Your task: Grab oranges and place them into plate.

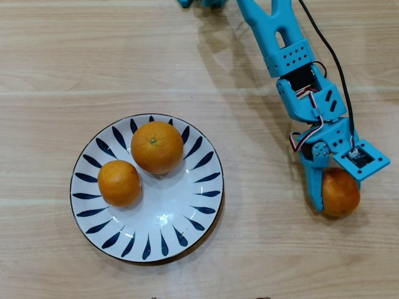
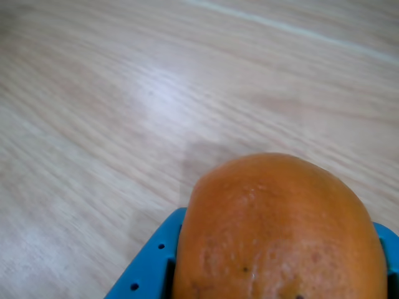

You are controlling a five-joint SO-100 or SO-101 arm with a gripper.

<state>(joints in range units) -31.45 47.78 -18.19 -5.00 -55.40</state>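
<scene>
The blue arm reaches down from the top of the overhead view, and its claw [image 1: 330, 200] sits low on the right side of the pale wooden desk [image 1: 262, 261], pinching the third orange [image 1: 341, 193]. One blue finger [image 1: 313, 184] curves along the orange's left flank, and the rest of the claw's body covers the fruit's upper edge, but most of it shows from above. Whether the orange rests on the desk or is lifted clear, I cannot tell from here.

In the wrist view the same orange [image 2: 280, 230] fills the lower right of the picture, big and slightly blurred, its dimpled skin catching the light. Blue plastic of the claw hugs it on both sides, with a perforated blue finger [image 2: 146, 274] at its left and a sliver of blue at the far right edge. Beyond it lies bare wood grain.

Well apart to the left in the overhead view sits the plate [image 1: 187, 233], white with dark blue petal strokes around the rim. Two oranges lie in it: the larger orange [image 1: 157, 147] toward the plate's upper middle, with a small stem mark on top, and the smaller orange [image 1: 119, 182] just beside it to the lower left, the two nearly touching.
</scene>
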